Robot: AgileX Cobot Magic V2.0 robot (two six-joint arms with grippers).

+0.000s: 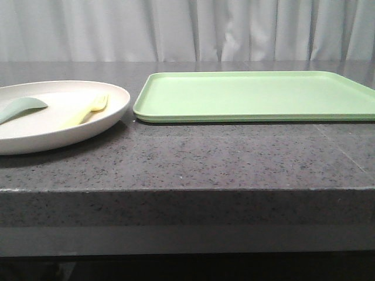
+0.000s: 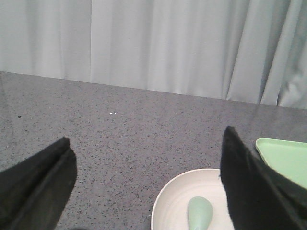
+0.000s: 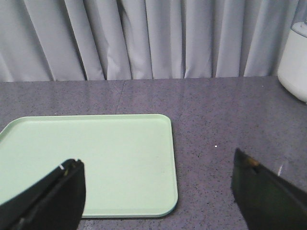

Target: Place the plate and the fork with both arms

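Observation:
The cream-white plate sits on the dark counter at the left. In it lie the pale-yellow fork and a grey-green spoon. The light-green tray lies to its right. Neither gripper shows in the front view. In the left wrist view my left gripper is open and empty, above the counter, with the plate and the spoon by its one finger. In the right wrist view my right gripper is open and empty over the tray's near corner.
A grey curtain hangs behind the counter. A white rounded appliance stands at the counter's far side in the right wrist view. The counter's front edge runs across the front view.

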